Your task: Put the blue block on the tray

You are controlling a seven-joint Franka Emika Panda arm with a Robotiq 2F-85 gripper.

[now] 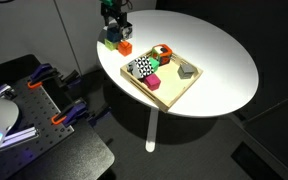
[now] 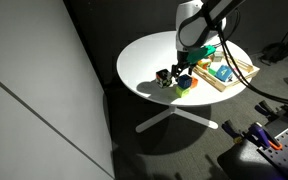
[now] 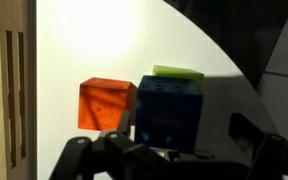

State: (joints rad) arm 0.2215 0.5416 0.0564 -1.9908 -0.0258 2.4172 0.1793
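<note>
Task barely begun: blue block (image 3: 169, 112) sat on green block beside orange block (image 3: 106, 105), outside tray (image 1: 184, 89), my pincer (image 3: 172, 148) spread over it, so grab & transfer remained.

A: What carries everything here?

B: A round white desk (image 1: 224, 70), standing on splayed white legs (image 1: 151, 128).

A: And what lies on it?

B: The tray (image 1: 182, 92) of light wood, set toward the middle. Beside it, near the desk's edge, three cubes sit clustered together: the blue block (image 3: 170, 112), an orange block (image 3: 106, 103) right against its side, and a green block (image 3: 177, 72) underneath the blue one.
</note>
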